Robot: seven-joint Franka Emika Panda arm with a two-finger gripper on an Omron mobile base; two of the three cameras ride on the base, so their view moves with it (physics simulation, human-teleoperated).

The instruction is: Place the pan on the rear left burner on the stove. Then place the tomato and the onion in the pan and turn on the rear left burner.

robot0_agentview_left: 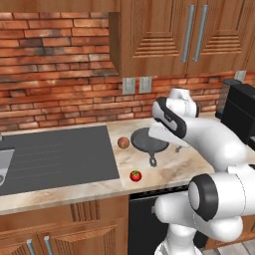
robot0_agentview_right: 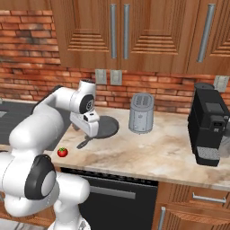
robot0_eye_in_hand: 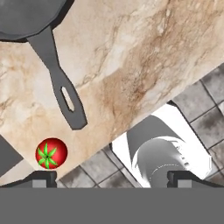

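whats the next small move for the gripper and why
Probably lower the open gripper toward the pan's handle. The pan still lies on the marble counter, not on a stove, and the tomato and onion sit loose beside it, so the pan goes first.

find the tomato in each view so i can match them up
Left base view: the tomato lies low, just right of centre, near the counter's front edge.
Right base view: far left, beside the white arm.
Hand view: bottom left.
Shared landmark: the pan, whose handle end points toward the tomato.
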